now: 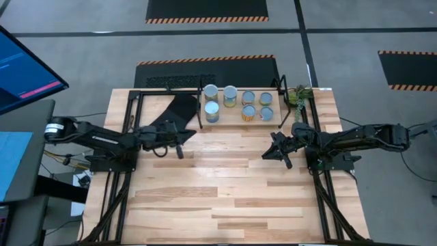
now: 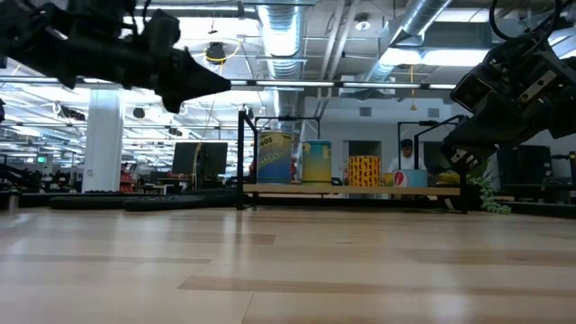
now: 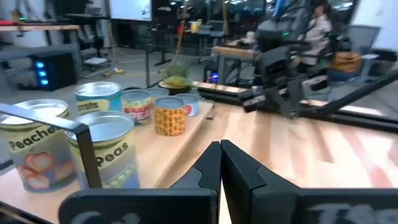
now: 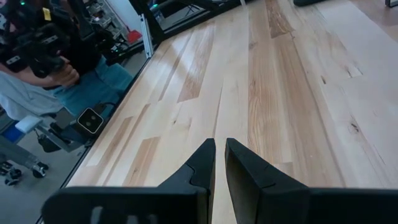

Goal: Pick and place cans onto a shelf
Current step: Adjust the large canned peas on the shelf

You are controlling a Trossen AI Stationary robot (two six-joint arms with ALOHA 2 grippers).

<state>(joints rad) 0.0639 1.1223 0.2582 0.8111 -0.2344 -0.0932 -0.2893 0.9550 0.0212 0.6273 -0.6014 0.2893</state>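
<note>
Several cans (image 1: 231,96) stand upright on the shelf (image 1: 231,116), a low wooden board on black legs at the table's far middle. They also show in the low view (image 2: 275,158) and in the left wrist view (image 3: 104,148). Some carry labels reading Peaches and Peas. My left gripper (image 1: 180,151) hangs shut and empty above the table, near and left of the shelf; its fingers meet in its wrist view (image 3: 221,153). My right gripper (image 1: 267,156) hangs slightly open and empty near and right of the shelf, over bare planks (image 4: 219,153).
A black oven mitt (image 1: 175,111) lies left of the shelf, by my left arm. A small green plant (image 1: 298,96) stands at the shelf's right end. The plank tabletop (image 1: 225,191) stretches toward the near edge. A person (image 4: 37,68) shows beyond the table's edge.
</note>
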